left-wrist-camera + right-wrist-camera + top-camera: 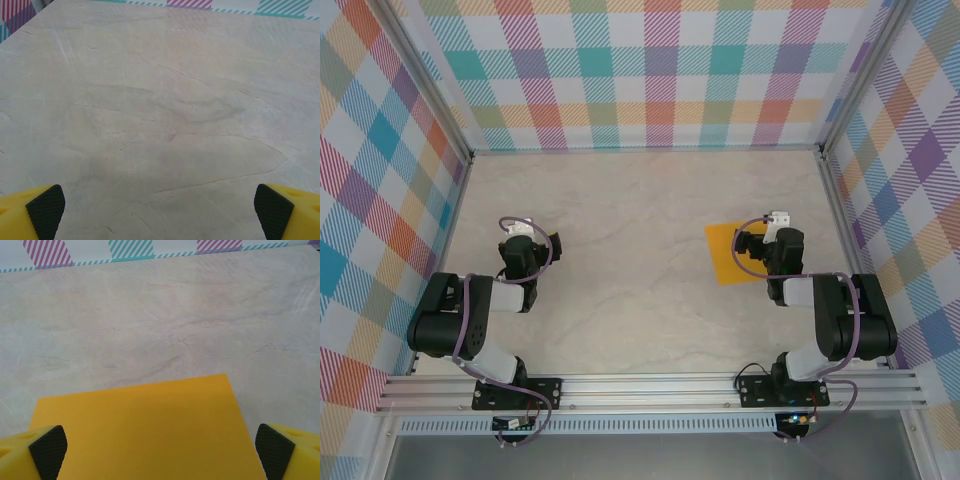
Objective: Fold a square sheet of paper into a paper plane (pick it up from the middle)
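The square sheet of paper (723, 252) lies flat and unfolded on the marble-pattern table (640, 190), right of centre, plain orange-yellow with no visible crease. In the top view its right-hand part is covered by the right gripper (766, 240), which hangs over that side of the sheet; its left edge and both left corners are exposed. In the right wrist view the sheet (140, 430) runs from the bottom of the frame up between the two fingers, its far edge and far right corner lying on bare table ahead of the right gripper (160, 447). The jaws stand wide apart, one yellow finger with a black textured pad (48, 446) at each lower corner of the view. The fingertips do not touch the paper. The left gripper (524, 236) is over bare table on the left side, well apart from the sheet. In the left wrist view the left gripper (160, 207) is likewise spread wide, its black pads (46, 206) at the lower corners with veined tabletop between them. Both arm bases are bolted to an aluminium rail (650, 385) at the near edge. Checked wall panels (660, 70) enclose the table on three sides.
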You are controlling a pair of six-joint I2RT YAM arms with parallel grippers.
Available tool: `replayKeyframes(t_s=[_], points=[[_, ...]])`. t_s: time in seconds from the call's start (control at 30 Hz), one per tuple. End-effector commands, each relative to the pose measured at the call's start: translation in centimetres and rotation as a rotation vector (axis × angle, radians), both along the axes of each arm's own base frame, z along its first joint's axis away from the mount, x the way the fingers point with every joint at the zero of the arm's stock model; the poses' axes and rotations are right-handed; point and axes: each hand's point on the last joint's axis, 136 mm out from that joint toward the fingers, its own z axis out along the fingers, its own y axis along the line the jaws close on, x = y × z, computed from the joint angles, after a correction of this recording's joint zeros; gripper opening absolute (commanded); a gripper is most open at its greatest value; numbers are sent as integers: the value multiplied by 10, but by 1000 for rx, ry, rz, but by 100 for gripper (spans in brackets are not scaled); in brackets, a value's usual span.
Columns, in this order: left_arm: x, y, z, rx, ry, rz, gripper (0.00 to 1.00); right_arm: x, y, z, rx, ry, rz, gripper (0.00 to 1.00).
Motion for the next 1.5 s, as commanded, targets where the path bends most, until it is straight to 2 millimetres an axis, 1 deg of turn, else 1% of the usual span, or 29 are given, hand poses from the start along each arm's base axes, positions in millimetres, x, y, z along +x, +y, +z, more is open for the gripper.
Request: replayKeyframes(t_s=[0.0,0.73,0.77,0.8,0.87,0.9,0.97,1.03,1.1,1.13,1.2,1.27,1.33,1.43,1.47], points=[[6,-6,5,7,-14,-28,100,5,1,6,-11,-24,20,100],[6,-6,6,3,-17,-28,100,5,2,6,-10,-24,20,100],[6,-7,6,4,-20,-31,100,5,1,7,-11,-30,19,100],[6,-9,8,4,-21,-45,100,5,1,13,-11,-32,18,100],[6,-9,14,4,-17,-46,100,4,-5,29,-15,-22,-19,100],[6,-7,17,6,-9,-33,100,1,-10,34,-16,0,-49,100],[4,-1,25,6,15,6,100,-1,-13,52,4,10,-76,100],[3,8,37,-3,36,69,100,-5,-15,64,70,73,-121,100],[-3,14,45,-26,70,124,100,-11,-12,69,152,162,-151,100],[-4,17,53,-47,75,156,100,-15,-8,72,203,214,-158,100],[-9,20,66,-86,89,194,100,-21,3,72,281,309,-148,100],[-15,19,80,-151,102,224,100,-28,7,67,355,396,-183,100],[-22,12,93,-212,137,214,100,-35,8,56,411,505,-246,100],[-30,2,109,-257,196,175,100,-41,22,34,500,664,-257,100],[-35,-2,109,-267,228,158,100,-41,25,27,525,695,-267,100]])
